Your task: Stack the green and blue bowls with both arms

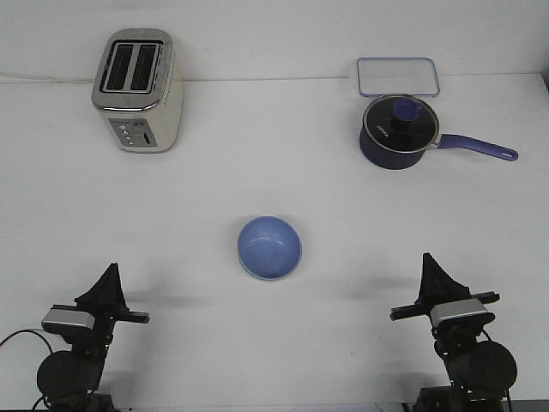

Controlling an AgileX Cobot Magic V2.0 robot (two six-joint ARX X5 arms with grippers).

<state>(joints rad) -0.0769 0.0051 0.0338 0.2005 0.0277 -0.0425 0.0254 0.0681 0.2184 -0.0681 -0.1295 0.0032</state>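
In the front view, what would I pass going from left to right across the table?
Left gripper → toaster → blue bowl, with a pale green rim showing beneath it → saucepan → right gripper. The flat tray behind the saucepan overlaps it sideways, so it is left out.

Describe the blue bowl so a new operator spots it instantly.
Start at the white table: toaster far left, lidded navy saucepan far right. The blue bowl sits alone near the table's middle, closer to the robot than both. It is the only round, plain periwinkle thing without handle or lid, and a pale rim shows under its near edge.
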